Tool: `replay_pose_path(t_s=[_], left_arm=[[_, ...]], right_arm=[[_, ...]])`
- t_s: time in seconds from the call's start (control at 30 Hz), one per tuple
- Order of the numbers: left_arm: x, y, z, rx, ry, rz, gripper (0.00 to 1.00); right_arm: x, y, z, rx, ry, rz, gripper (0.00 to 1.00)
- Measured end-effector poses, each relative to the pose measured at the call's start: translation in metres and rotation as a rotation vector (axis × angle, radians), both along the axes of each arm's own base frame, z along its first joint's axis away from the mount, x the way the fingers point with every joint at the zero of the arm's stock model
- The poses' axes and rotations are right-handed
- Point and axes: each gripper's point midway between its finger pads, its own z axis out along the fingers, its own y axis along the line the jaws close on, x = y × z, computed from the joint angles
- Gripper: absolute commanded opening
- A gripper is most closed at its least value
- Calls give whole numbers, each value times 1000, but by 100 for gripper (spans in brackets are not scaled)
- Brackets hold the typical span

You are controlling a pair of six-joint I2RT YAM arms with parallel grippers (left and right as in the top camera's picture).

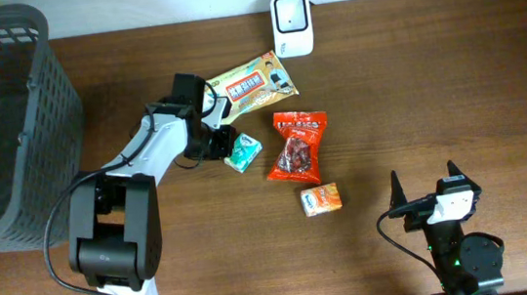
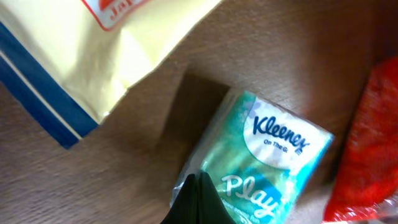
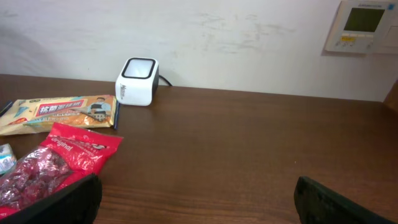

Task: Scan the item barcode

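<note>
The left gripper (image 1: 223,144) sits low over the tissue pack (image 1: 242,153), which lies flat on the table (image 1: 413,73) between the yellow snack bag (image 1: 252,85) and the red bag of dried fruit (image 1: 298,146), well apart from the scanner (image 1: 290,12) at the far edge. Its jaws are pressed together, and in the left wrist view the dark fingertips (image 2: 196,199) meet at the pack's near corner; whether they have caught a fold of wrapper or only closed beside it I cannot tell. That is the main risk: a pinch on thin, slick film at one corner is likely a weak hold, so on a lift the pack could slip out, or hang and swing so that the barcode, which shows on no visible face, never squares up to the scanner window. If nothing is caught, the arm would carry empty jaws to the scanner. The snack bag and the red bag lie just beside the pack, so a dragged or tilted lift could nudge them too. The right gripper (image 1: 424,185) hovers at the near right of the table with fingers spread wide, holding nothing, and a small orange box (image 1: 320,199) lies between it and the other items
</note>
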Motion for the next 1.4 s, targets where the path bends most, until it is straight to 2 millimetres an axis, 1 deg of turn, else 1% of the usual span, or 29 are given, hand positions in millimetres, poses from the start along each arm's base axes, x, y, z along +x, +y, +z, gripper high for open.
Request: replay_pose_path(t_s=[0.07,0.1,0.13,0.2,0.47,0.57,0.6,0.7,0.77,0.8,0.87,1.03,1.17,1.2,1.4], left_arm=[[6,9,-2,67,-25,28,0],[7,17,-8,111,-21,48,0],[8,21,-11,130,-20,57,0],[11,28,-12,164,-30,79,0],[11,32,-11,192,-30,92,0],[1,35,-9,211,32,87,0],[-1,34,-7,207,56,85,0],[4,24,9,159,64,76,0],[17,11,24,87,29,66,0],[20,2,31,42,20,55,0],[18,-7,34,-13,33,39,0],[15,-15,33,-62,45,26,0],[9,-16,6,-60,104,18,0],[8,-18,2,-72,114,13,0],[9,-15,1,-47,104,10,0]], right_arm=[[0,0,0,0,0,0,98],[0,0,0,0,0,0,98],[0,0,0,0,0,1,98],[0,0,0,0,0,0,98],[0,0,0,1,0,0,98],[0,0,0,1,0,0,98],[0,0,0,0,0,0,98],[0,0,0,0,0,0,98],[0,0,0,0,0,0,98],[0,0,0,0,0,0,98],[0,0,0,0,0,0,98],[0,0,0,0,0,0,98],[0,0,0,1,0,0,98],[0,0,0,0,0,0,98],[0,0,0,0,0,0,98]])
